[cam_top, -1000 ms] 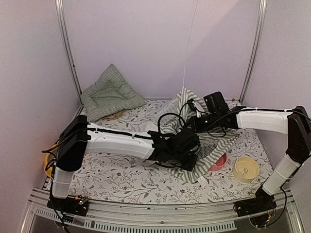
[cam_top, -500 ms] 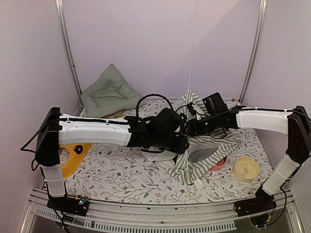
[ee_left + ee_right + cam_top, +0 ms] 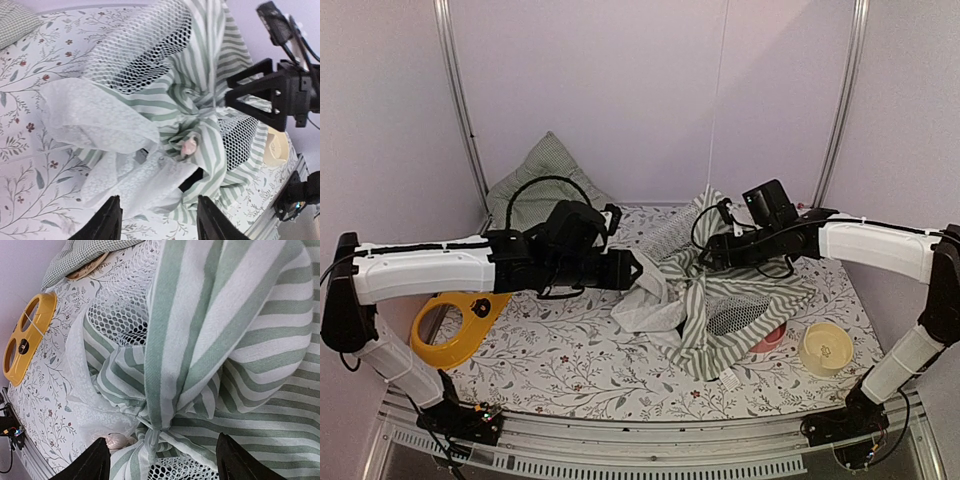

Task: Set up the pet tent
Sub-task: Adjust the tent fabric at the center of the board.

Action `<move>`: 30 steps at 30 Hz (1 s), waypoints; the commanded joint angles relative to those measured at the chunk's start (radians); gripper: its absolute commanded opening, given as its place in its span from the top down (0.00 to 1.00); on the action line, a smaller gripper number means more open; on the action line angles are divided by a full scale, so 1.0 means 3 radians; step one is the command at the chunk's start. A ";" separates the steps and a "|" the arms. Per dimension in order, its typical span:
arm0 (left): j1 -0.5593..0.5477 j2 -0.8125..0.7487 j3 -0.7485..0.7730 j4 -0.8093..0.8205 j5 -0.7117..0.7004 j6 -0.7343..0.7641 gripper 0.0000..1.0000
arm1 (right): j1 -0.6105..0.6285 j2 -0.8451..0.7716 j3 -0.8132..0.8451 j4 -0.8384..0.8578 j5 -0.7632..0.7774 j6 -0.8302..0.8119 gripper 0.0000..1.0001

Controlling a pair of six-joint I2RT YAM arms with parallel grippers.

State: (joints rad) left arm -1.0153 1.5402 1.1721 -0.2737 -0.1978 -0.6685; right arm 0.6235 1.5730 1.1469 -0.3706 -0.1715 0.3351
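Collapsed pet tent (image 3: 705,312), striped folds bunched, left jaws apart, right jaws wide

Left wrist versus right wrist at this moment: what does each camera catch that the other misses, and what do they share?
Only the left wrist view: the right gripper beside the bunched fabric, and the cream bowl past the tent's edge. Only the right wrist view: the yellow two-hole stand on the table. Both: the pet tent, crumpled, mesh and stripes gathered together, the checked cushion, and the flowered table cover.
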 commanded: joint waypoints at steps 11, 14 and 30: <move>0.0840 -0.0080 -0.0195 -0.0028 0.0727 0.0793 0.43 | 0.0246 -0.0602 -0.0067 -0.0425 0.0463 0.0266 0.25; 0.0886 0.0214 0.0050 -0.0068 0.0761 0.1068 0.39 | 0.0427 -0.0697 -0.0194 -0.0495 0.0504 0.0385 0.25; 0.1127 0.0843 0.0716 -0.0243 0.1008 0.1283 0.28 | 0.0541 -0.1014 -0.0463 -0.0539 0.0704 0.0576 0.25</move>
State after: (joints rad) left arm -0.6914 1.7844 1.3590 -0.3222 0.0776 -0.3080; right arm 0.7853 1.2797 0.9928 -0.5270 0.0078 0.5007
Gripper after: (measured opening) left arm 0.724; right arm 0.745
